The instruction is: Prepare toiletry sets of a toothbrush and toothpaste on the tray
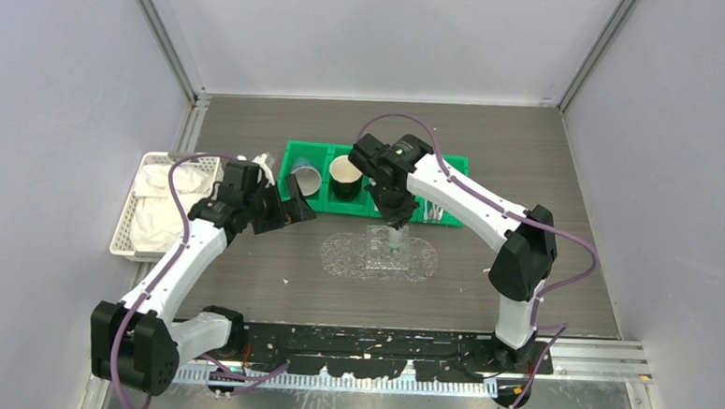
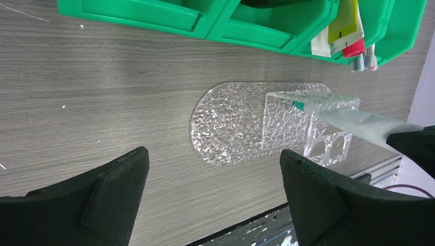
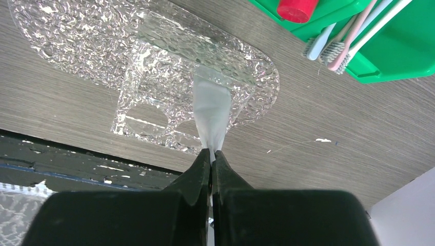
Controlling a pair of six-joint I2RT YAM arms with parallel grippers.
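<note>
Insertion step: right end effector [image 3: 212,152] clamped on the wrapped toiletry item [image 3: 210,110], tip at the clear holder [image 2: 284,120] on the tray [image 2: 225,123] mid-tabletop toward the near edge, so I'd lower it plumb, release once seated; left end effector [image 2: 214,156] spread apart.

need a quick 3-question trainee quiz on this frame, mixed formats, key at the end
1. True or false: the left gripper is clamped on a toothbrush.
2. What does the right gripper pinch? A) a white tube B) a paper cup C) a pink toothbrush
3. Fill in: the clear holder stands on the ____.
Key: 1 false, it is open and empty. 2 A. 3 tray.
</note>
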